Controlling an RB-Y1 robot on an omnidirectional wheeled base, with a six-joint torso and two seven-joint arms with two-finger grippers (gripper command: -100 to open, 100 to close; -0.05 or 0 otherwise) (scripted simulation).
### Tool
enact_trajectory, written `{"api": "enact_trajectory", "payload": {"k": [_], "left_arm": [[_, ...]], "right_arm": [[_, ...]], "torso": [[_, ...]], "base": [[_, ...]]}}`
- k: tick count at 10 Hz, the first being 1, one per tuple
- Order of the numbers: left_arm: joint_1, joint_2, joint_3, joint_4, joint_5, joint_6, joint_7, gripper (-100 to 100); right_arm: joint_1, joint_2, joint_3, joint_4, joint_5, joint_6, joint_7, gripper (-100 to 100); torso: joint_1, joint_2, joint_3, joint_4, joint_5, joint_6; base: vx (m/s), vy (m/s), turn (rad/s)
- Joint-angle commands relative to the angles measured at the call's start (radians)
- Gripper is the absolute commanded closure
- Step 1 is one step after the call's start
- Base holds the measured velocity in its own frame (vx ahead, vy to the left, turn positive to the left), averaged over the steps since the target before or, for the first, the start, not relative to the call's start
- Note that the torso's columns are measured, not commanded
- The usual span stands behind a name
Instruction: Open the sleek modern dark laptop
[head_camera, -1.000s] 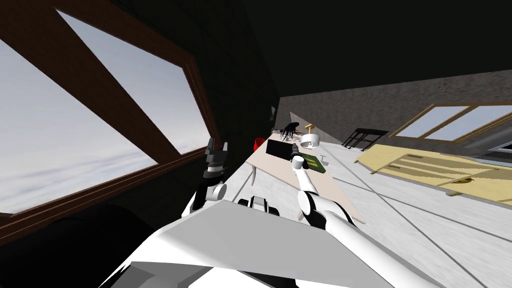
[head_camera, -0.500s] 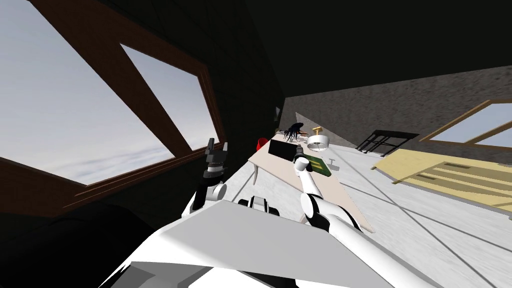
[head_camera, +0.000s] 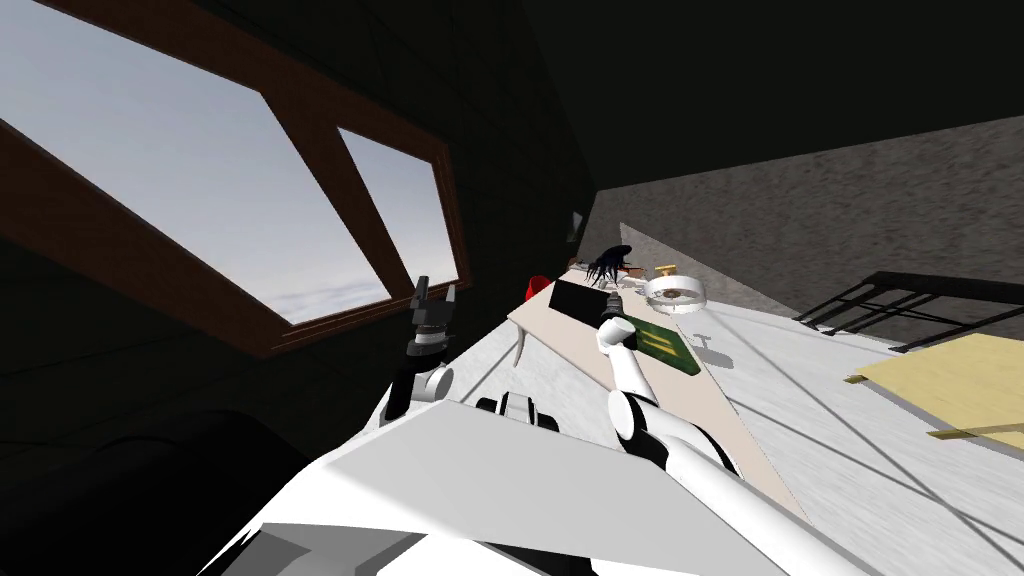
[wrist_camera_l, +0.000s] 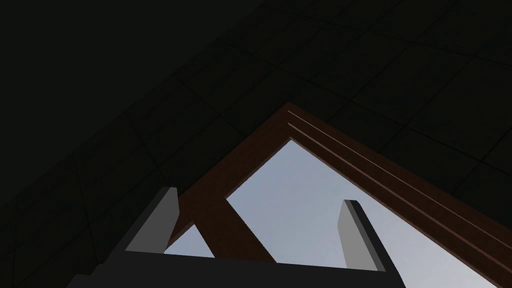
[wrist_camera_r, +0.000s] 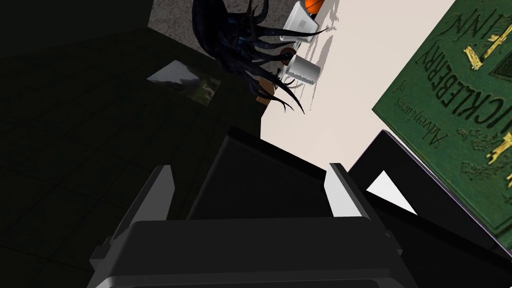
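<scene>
The dark laptop (head_camera: 577, 300) stands on a long beige table (head_camera: 735, 440), its black lid (wrist_camera_r: 265, 182) raised. In the right wrist view my right gripper (wrist_camera_r: 250, 169) is open, one finger on each side of the lid's upper edge, and the lid is wider than the gap. A second black slab (wrist_camera_r: 425, 205), lying next to the lid, reaches toward a green book (wrist_camera_r: 450, 95). In the head view the right gripper (head_camera: 612, 306) is at the laptop's near side. My left gripper (head_camera: 433, 294) is raised beside the window, open and empty (wrist_camera_l: 260, 199).
The green book (head_camera: 663, 346) lies on the table just nearer me than the laptop. Beyond the laptop are a dark spiky plant (head_camera: 608, 262), a white mug (wrist_camera_r: 305, 70) and a white round dish (head_camera: 675, 293). A red object (head_camera: 538, 287) sits past the table's left edge; a black rack (head_camera: 900, 300) stands far right.
The whole head picture has shifted: my view has turned, so the window and the table slid right. Both arms keep their poses, the right gripper staying at the laptop.
</scene>
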Motion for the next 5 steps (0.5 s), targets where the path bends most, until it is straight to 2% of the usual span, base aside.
{"api": "enact_trajectory", "payload": {"k": [1, 2, 3, 4, 5], "left_arm": [[0.000, 0.000, 0.000, 0.000, 0.000, 0.000, 0.000, 0], [0.000, 0.000, 0.000, 0.000, 0.000, 0.000, 0.000, 0], [0.000, 0.000, 0.000, 0.000, 0.000, 0.000, 0.000, 0], [0.000, 0.000, 0.000, 0.000, 0.000, 0.000, 0.000, 0], [0.000, 0.000, 0.000, 0.000, 0.000, 0.000, 0.000, 0]], "right_arm": [[0.037, -0.032, -0.023, -0.031, -0.071, -0.042, 0.072, -100], [0.037, -0.032, -0.023, -0.031, -0.095, -0.042, 0.086, -100], [0.037, -0.032, -0.023, -0.031, -0.137, -0.042, 0.130, -100], [0.061, -0.056, -0.048, -0.058, -0.170, -0.077, 0.163, -100], [0.061, -0.056, -0.048, -0.058, -0.222, -0.077, 0.207, -100]], "torso": [[0.001, -0.003, -0.002, -0.001, 0.000, 0.000], [0.001, -0.003, -0.002, -0.001, 0.000, -0.002], [0.001, -0.003, -0.002, -0.001, 0.000, -0.001], [0.001, -0.004, -0.003, -0.001, 0.000, 0.000], [0.001, -0.002, -0.001, -0.001, 0.000, -0.001]], "base": [[-0.065, -0.042, 0.336], [-0.068, -0.048, 0.397], [-0.029, -0.025, 0.058], [-0.060, -0.023, 0.303], [-0.067, -0.039, 0.344]]}}
